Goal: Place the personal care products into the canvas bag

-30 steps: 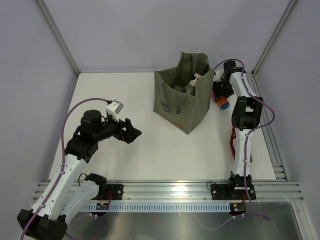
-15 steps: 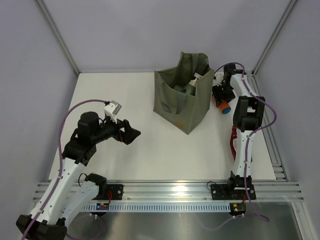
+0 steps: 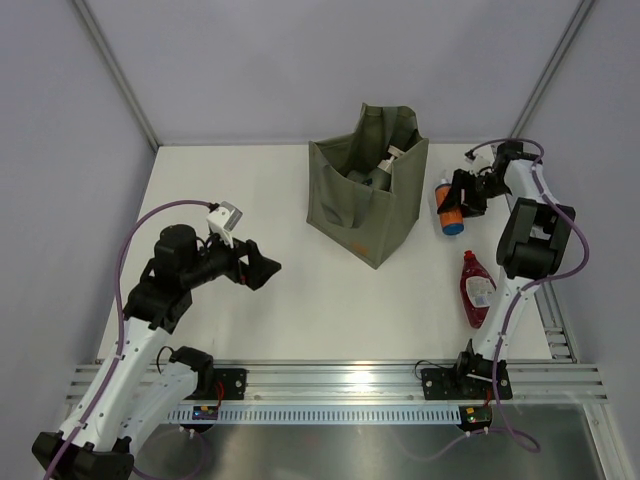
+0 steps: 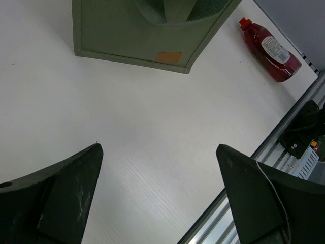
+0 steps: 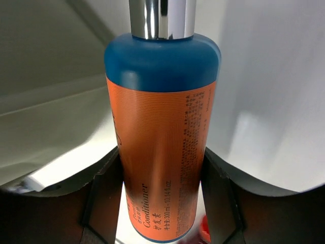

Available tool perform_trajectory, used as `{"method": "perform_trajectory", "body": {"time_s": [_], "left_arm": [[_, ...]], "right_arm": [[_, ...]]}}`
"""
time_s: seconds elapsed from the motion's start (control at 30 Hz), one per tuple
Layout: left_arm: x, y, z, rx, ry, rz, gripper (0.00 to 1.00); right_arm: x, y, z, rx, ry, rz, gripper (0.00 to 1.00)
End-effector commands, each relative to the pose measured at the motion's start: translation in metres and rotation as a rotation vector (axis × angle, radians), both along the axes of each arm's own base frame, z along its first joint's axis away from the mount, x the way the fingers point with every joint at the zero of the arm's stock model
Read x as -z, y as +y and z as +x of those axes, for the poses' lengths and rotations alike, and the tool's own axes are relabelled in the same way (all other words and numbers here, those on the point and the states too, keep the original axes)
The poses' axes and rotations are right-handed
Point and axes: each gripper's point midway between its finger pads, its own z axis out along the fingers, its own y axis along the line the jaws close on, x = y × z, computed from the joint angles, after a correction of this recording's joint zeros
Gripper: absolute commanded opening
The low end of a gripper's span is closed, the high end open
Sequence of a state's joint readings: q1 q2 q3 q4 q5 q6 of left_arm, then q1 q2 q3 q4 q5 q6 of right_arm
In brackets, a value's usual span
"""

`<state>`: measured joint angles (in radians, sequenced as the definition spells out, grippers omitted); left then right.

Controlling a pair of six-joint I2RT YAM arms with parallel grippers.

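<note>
The olive-green canvas bag [image 3: 350, 205] stands open at the table's back middle, with a grey-green bottle with a beige pump [image 3: 384, 166] inside. My right gripper [image 3: 463, 194] is shut on the orange bottle with the blue cap [image 3: 450, 208], holding it just right of the bag. In the right wrist view the bottle [image 5: 160, 137] fills the space between the fingers [image 5: 104, 188]. The dark red bottle [image 3: 475, 288] lies on the table near the right edge. My left gripper [image 3: 264, 268] is open and empty, left of the bag. The left wrist view shows the bag [image 4: 127, 30] and the red bottle [image 4: 269, 44].
The aluminium rail [image 3: 340, 380] runs along the near edge, with another rail [image 3: 548, 300] at the right. Grey walls close in the table on three sides. The bag's orange mark [image 4: 168, 57] faces my left gripper.
My right arm has swung out to the right with the orange bottle held, turning it and uncovering the dark red bottle. My left arm has barely shifted.
</note>
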<state>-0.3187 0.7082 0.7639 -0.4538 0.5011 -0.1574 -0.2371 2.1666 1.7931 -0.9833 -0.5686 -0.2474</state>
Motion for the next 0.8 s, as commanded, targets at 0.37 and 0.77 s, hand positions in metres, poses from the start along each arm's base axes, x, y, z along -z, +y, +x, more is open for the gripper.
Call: {"method": "perform_trajectory", "body": {"time_s": [0.37, 0.77], "left_arm": [[-0.019, -0.01, 0.006, 0.034, -0.022, -0.048, 0.99], [-0.042, -0.014, 0.01, 0.017, -0.014, -0.111, 0.99]], "right_arm": [[-0.277, 0.071, -0.024, -0.178, -0.651, 0.391, 0.0], [-0.355, 0.214, -0.002, -0.447, -0.982, 0.329, 0.0]]}}
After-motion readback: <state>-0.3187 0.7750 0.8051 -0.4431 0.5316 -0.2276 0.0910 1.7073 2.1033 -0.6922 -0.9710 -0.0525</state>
